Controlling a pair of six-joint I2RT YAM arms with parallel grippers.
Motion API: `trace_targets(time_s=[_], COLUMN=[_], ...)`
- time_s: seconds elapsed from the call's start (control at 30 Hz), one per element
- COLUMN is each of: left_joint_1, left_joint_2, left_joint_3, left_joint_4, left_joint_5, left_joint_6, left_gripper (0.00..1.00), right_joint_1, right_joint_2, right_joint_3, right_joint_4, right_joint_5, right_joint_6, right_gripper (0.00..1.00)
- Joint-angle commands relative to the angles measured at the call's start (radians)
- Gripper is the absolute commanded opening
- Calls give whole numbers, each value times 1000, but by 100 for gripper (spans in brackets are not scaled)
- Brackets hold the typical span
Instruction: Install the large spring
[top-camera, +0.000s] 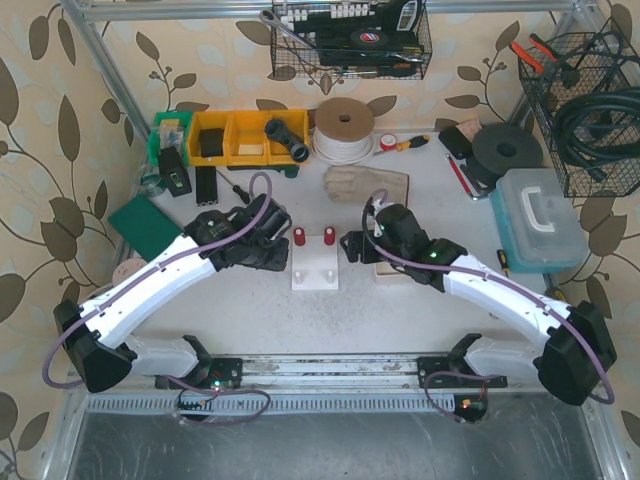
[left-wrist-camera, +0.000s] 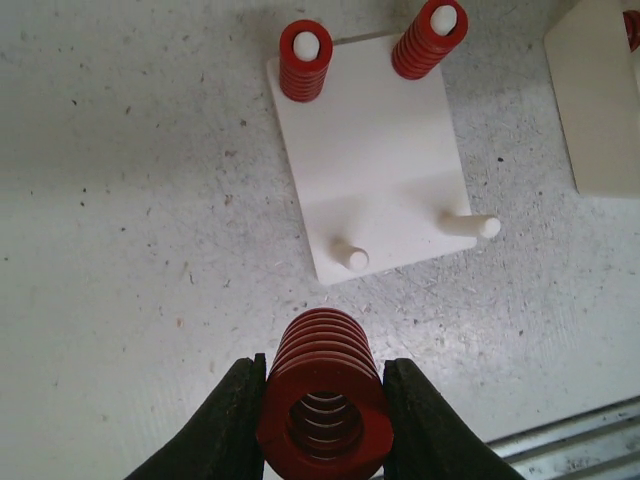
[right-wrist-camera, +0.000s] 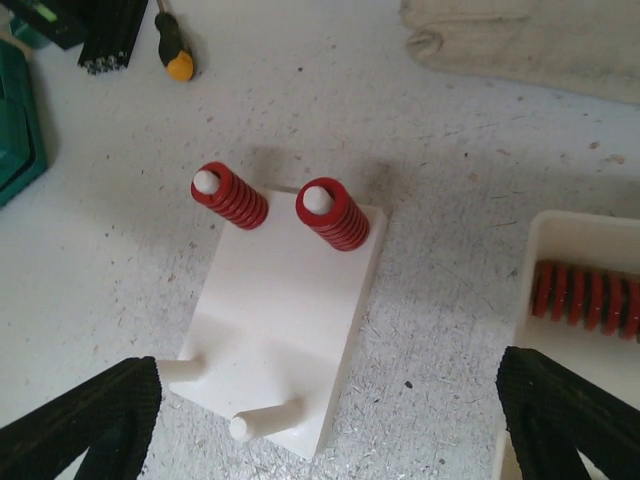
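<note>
1. large spring (left-wrist-camera: 322, 385): a red coil at lower centre of the left wrist view, its open end facing the camera. It is clamped between the two black fingers (left-wrist-camera: 232, 425) of the left gripper (left-wrist-camera: 325, 430), one finger pressed to each flank. The coil's body juts past the fingertips (toward the top of the frame). It is near the base plate's lower edge but not touching it.

2. base plate (left-wrist-camera: 380, 150): a white rectangle at upper centre of the same view, with four white pegs. Each of the two far pegs carries a seated red spring (left-wrist-camera: 304, 60), (left-wrist-camera: 430, 38). The two near pegs (left-wrist-camera: 350, 256), (left-wrist-camera: 472, 225) are bare. The left one of these is closest to the held coil.

3. right gripper (right-wrist-camera: 330, 440): spread wide and holding nothing. Its black fingers sit in the lower corners of the right wrist view, with the plate's near end between them.

4. white tray (right-wrist-camera: 560, 228): at the right edge of the right wrist view, with a spare red spring (right-wrist-camera: 585, 300) lying on its side inside.

5. screwdriver (right-wrist-camera: 172, 45): upper left of that view, well apart from the plate.

6. glove (right-wrist-camera: 520, 40): pale, along the top right.
</note>
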Motion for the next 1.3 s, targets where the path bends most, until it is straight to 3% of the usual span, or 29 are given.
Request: trace_targets(time_s=[0.0, 0.2, 0.5, 1.27], left_joint_1=[-41, -46, -46, -50], left_joint_2=[15, 78, 254, 222], left_joint_3=[-13, -35, 36, -52], left_joint_4=[68, 209, 183, 165], left_joint_5=[-133, -82, -27, -27], left_joint_6=[8, -8, -59, -150], left_gripper=[0, 0, 0, 0], right_joint_1=[3, -6, -51, -63], right_joint_2=[-62, -141, -153, -149], right_joint_3=[-28, -94, -142, -162], right_joint_4=[54, 70, 91, 124], right_joint_5=[89, 175, 177, 157], right_joint_6=[80, 132, 188, 188], right_gripper=[91, 95, 99, 99])
